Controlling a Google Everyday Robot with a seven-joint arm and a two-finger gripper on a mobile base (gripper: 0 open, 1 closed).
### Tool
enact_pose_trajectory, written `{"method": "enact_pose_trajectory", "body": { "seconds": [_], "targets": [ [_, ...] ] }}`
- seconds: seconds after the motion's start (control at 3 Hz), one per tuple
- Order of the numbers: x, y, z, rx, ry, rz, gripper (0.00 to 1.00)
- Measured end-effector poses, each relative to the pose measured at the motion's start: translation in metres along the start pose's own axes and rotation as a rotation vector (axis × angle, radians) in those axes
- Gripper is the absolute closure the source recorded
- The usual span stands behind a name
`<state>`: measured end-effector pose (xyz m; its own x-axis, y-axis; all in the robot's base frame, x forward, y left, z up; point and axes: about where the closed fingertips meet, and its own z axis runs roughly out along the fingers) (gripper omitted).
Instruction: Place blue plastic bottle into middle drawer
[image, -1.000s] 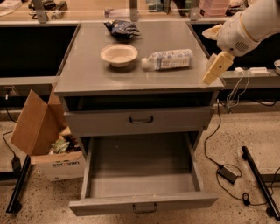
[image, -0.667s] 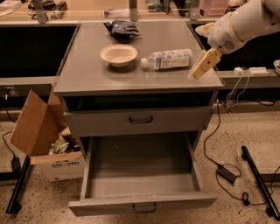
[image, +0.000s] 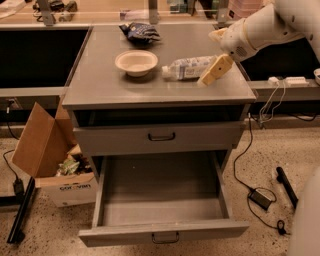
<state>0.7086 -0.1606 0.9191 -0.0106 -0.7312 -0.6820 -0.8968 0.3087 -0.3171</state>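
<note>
The blue plastic bottle (image: 189, 67) lies on its side on the grey cabinet top (image: 100, 85), white cap pointing left toward the bowl. My gripper (image: 207, 77) hangs from the white arm coming in from the upper right. It is low over the cabinet top, right at the bottle's right end. The middle drawer (image: 160, 197) is pulled far out below, its flat grey bottom bare, its low front panel with a dark bar handle (image: 165, 237) nearest the camera.
A cream round bowl (image: 136, 62) stands left of the bottle, a dark blue snack bag (image: 140, 32) behind it. A grey drawer with a taller front panel (image: 161, 138) sits above the open one. A cardboard box (image: 47, 150) stands at left; cables and a power adapter (image: 260, 198) lie on the floor at right.
My gripper has moved left and a little toward the back, from the cabinet's right edge to the bottle's right end. The bottle, bowl and drawers have not moved.
</note>
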Motion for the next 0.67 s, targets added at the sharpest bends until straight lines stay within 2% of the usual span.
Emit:
{"method": "enact_pose_trajectory", "body": {
  "seconds": [0.33,0.67],
  "targets": [
    [0.007,-0.015,0.032,-0.015,0.006,0.042,0.0],
    [0.015,-0.024,0.048,-0.022,0.009,0.076,0.0]
  ]
}}
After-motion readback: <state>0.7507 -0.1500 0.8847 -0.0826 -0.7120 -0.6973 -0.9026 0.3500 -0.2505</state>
